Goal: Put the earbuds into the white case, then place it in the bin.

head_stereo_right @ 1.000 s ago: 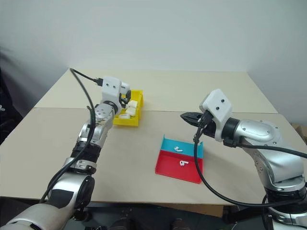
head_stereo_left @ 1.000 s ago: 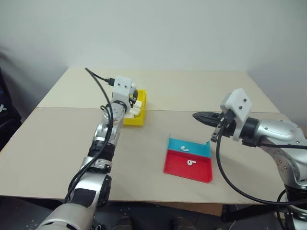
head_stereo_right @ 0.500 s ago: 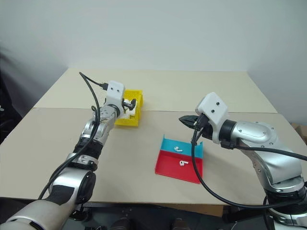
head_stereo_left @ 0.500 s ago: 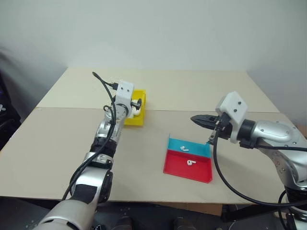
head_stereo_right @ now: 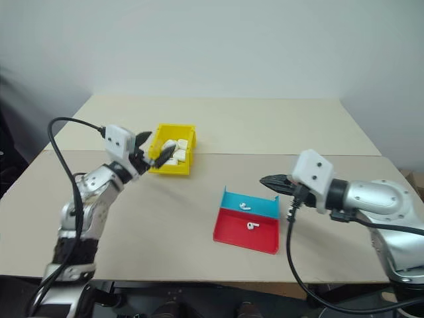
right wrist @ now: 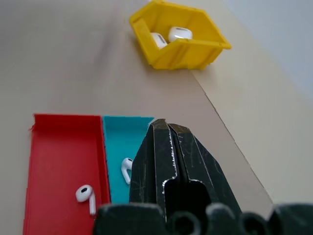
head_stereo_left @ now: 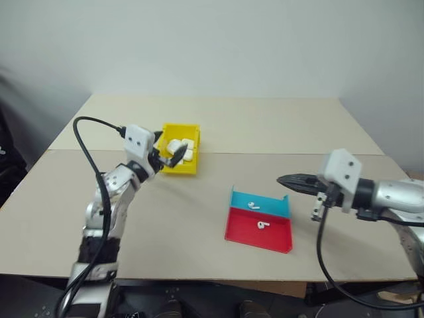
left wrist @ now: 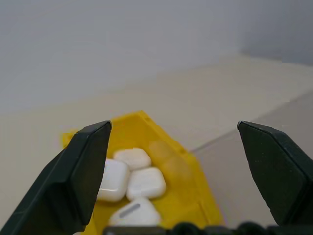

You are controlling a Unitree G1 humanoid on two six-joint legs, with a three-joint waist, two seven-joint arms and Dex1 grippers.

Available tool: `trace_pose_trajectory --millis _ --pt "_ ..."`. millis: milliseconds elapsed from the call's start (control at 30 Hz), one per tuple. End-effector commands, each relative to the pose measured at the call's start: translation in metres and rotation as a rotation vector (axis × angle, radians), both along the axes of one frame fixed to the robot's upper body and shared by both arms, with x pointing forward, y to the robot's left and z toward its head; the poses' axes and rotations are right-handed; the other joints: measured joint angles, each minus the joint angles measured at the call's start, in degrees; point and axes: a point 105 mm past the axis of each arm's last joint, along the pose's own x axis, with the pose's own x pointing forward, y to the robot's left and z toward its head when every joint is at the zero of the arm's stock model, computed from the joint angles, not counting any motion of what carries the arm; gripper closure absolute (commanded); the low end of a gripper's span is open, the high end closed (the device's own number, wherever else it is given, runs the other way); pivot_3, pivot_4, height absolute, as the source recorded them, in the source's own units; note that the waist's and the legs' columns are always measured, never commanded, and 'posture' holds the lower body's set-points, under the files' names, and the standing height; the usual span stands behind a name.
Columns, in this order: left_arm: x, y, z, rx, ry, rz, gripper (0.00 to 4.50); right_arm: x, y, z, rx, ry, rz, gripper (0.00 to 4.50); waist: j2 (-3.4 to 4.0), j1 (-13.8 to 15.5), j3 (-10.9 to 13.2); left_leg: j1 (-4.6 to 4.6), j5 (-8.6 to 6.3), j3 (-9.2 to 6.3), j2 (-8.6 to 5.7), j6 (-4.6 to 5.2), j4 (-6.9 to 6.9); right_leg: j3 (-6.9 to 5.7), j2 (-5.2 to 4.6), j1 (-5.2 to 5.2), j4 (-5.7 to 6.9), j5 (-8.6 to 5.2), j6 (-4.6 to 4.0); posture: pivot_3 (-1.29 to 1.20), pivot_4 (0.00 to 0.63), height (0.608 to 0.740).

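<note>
Your left hand [head_stereo_left: 167, 158] hovers fingers apart and empty beside the bin [head_stereo_left: 180, 165], where several white cases [left wrist: 145, 183] already lie. Your right hand [head_stereo_right: 266, 180], fingers pressed together, hangs near the tray [head_stereo_right: 248, 232] holding both earbuds [head_stereo_right: 251, 226]. Take one case out cleanly, then open that right hand above a single earbud.

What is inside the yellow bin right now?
The yellow bin holds several white cases, piled together with lids shut; at least four show in the left wrist view. Whether earbuds are inside them cannot be seen. Anything beneath the pile or behind the bin's near wall is hidden.
</note>
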Motion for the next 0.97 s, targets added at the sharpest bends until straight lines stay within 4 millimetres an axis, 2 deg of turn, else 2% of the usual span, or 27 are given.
trace_pose_trajectory --millis 33,233,367,533,700,967 --pt "-0.049 0.0 0.014 0.061 -0.045 -0.193 0.01 -0.012 -0.019 0.009 -0.081 -0.059 0.056 4.5 0.0 -0.17 0.0 0.01 0.0 0.01 0.01 0.0 0.0 0.01 0.0 -0.01 0.0 -0.03 0.04 0.0 0.15 0.74" --pt "-0.103 0.03 0.008 0.139 0.069 -0.311 0.01 -0.018 -0.049 0.007 -0.145 -0.054 0.051 4.5 0.0 -0.8 0.0 0.14 0.01 0.01 0.03 0.01 0.01 0.04 0.0 -0.01 0.1 -0.19 0.21 0.0 0.15 0.74" --pt "-0.124 0.048 0.002 0.227 0.127 -0.302 0.01 -0.022 -0.067 0.004 -0.145 -0.024 0.027 4.5 0.0 -0.87 0.0 0.23 0.01 0.03 0.03 0.01 0.01 0.08 0.0 0.01 0.12 -0.42 -0.11 0.0 0.15 0.74" --pt "-0.132 0.06 0.001 0.258 0.137 -0.24 0.01 -0.021 -0.077 -0.008 -0.161 0.015 0.022 4.5 0.0 -0.64 0.0 0.27 0.01 0.06 0.03 0.0 0.04 0.09 -0.04 0.04 0.09 -0.42 -0.13 0.0 0.15 0.74" --pt "-0.138 0.058 0.0 0.236 0.127 -0.234 0.01 -0.015 -0.078 -0.014 -0.168 0.022 0.026 4.5 0.0 -0.8 0.0 0.26 0.01 0.08 0.03 0.0 0.04 0.12 -0.04 0.01 0.09 -0.42 -0.14 0.0 0.15 0.74" --pt "-0.143 0.054 -0.004 0.223 0.148 -0.268 0.01 -0.012 -0.073 -0.012 -0.171 0.007 0.039 4.5 0.0 -0.79 0.0 0.26 0.02 0.11 0.04 0.01 0.03 0.16 -0.02 0.0 0.12 -0.42 -0.14 0.0 0.15 0.74"
